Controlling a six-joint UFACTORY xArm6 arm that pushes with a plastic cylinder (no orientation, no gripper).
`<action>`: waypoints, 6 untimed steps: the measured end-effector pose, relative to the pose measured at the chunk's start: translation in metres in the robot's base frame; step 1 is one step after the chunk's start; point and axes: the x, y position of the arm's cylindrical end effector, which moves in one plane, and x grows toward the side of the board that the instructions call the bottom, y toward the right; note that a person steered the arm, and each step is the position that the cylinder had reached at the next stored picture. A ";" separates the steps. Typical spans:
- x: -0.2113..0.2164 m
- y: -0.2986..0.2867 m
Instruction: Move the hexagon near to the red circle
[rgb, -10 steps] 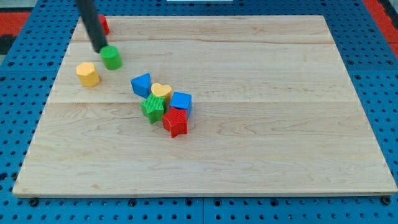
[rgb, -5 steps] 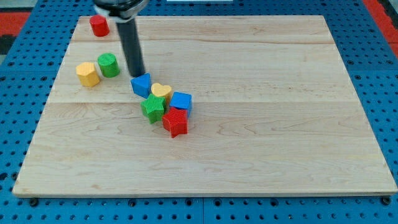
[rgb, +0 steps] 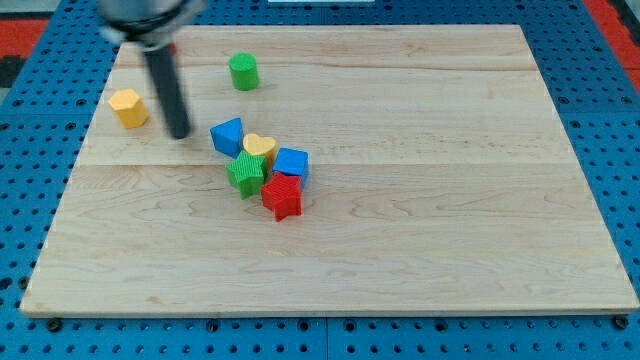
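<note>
Hexagon: yellow hexagon (rgb: 127, 107) sat near the table's (rgb: 420, 260) left edge, toward the view's top.
Tip: my tip (rgb: 180, 134) stood just to the view's right of the hexagon, slightly lower, not touching it.
Red circle: mostly hidden behind the rod at the view's top left; only a red sliver (rgb: 173, 46) showed, up and right of the hexagon.
Push line: I judged the tip needed to get below the hexagon to drive it upward.
Rod pose: it leaned up and to the view's left.
Gripper: none fitted, nothing held.
Others: green cylinder (rgb: 243, 72) stood apart; blue block (rgb: 228, 136) sat right of the tip.
</note>
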 end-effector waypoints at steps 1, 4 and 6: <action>-0.023 -0.074; -0.002 -0.049; -0.057 0.006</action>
